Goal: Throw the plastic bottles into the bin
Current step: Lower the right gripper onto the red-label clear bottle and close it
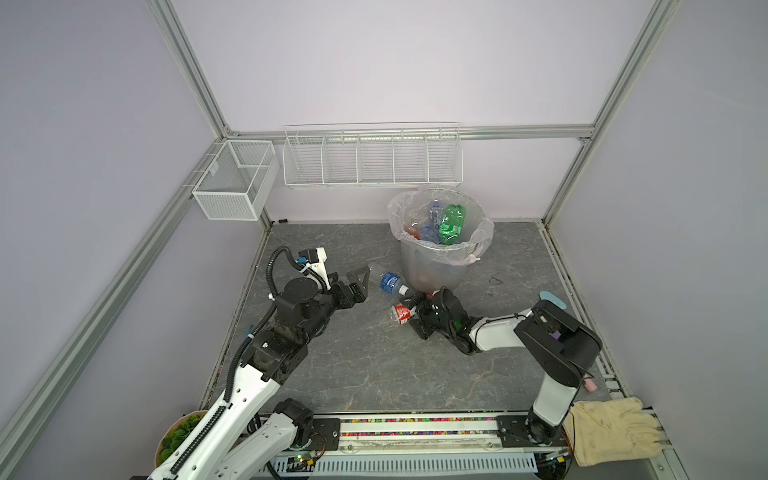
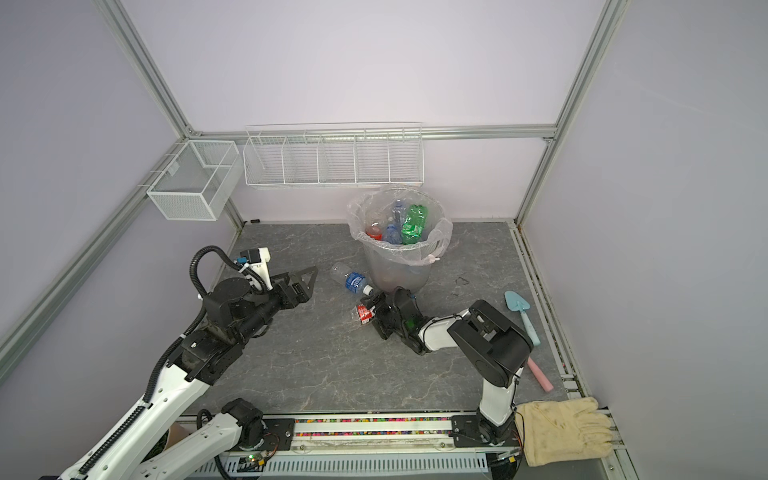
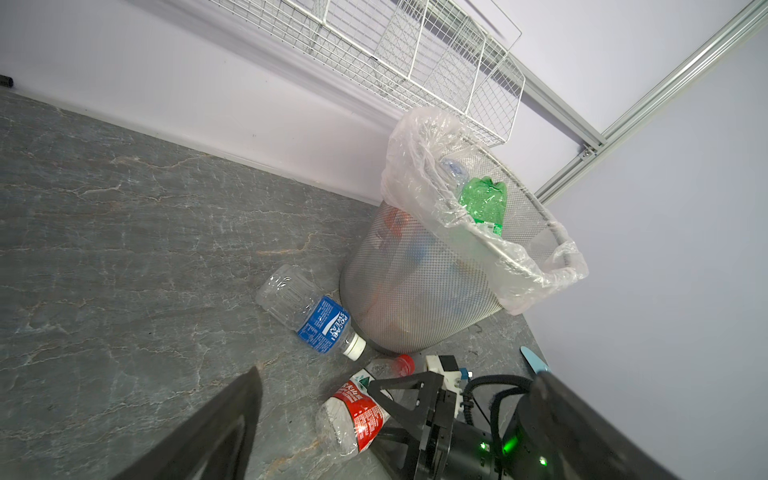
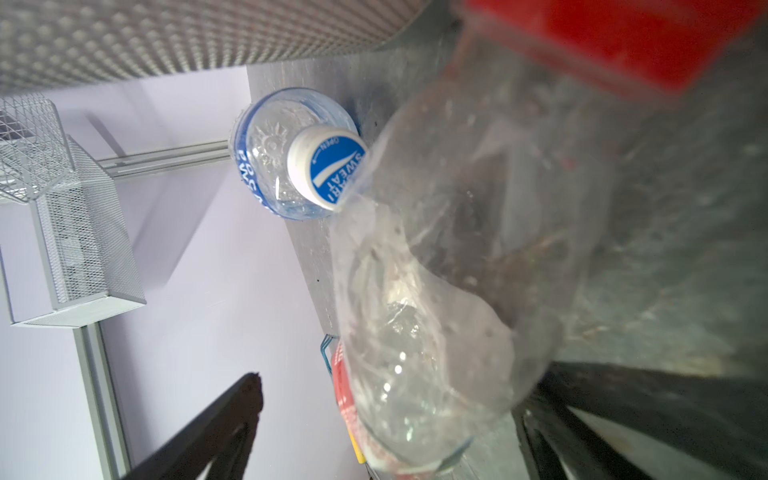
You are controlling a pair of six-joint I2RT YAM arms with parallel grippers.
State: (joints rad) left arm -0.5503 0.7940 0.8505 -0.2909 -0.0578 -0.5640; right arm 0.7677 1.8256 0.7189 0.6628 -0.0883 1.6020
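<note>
**Two bottles left on the table, right jaws set around the red one**

Nearest to me, my right gripper [image 1: 412, 312] lay low on the table [image 1: 374, 365] with its jaws apart, straddling the red bottle [image 1: 401, 312]. That bottle lay on its side, crumpled, cap toward the bin. In the right wrist view there was clear space between one finger [image 4: 216, 424] and the bottle wall, so I judged it framed but not yet gripped.

My left gripper [image 1: 360, 286] hovered a little farther out, jaws spread wide and holding nothing, pointed toward the blue bottle [image 1: 388, 282]. That one also lay on its side, its white cap near the red bottle's neck and its body just beside the foot of the bin [image 1: 432, 270].

The bin stood beyond both, against the back wall, liner folded over the rim. A green bottle [image 1: 452, 224] and several others were already inside.

The step in hand, as I read it, was the pick of the red bottle. The next move called for closing the right jaws gently on the soft, dented body, lifting clear of the blue cap, then carrying over the rim before letting go. The blue bottle looked to be the left gripper's job afterwards.
</note>
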